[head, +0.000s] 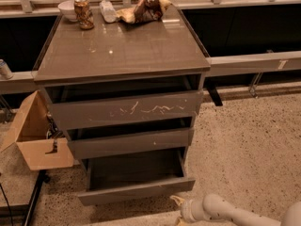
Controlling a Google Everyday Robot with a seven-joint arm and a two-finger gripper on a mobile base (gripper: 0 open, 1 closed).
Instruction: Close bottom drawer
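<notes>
The bottom drawer (136, 190) of the grey-brown cabinet is pulled partly out, its slim plain front low in the camera view and its grey inner floor (134, 168) showing. My gripper (178, 210) is at the bottom edge, just below and in front of the drawer front's right end, on a white arm reaching in from the right. It holds nothing that I can see.
Above are the mid-height front with a white speck (131, 144) and the taller scratched front (127, 109). The cabinet top (122, 46) carries a can, a bowl, a bottle and a crumpled bag. An open cardboard box (35, 138) stands at the left. Speckled floor (249, 145) lies to the right.
</notes>
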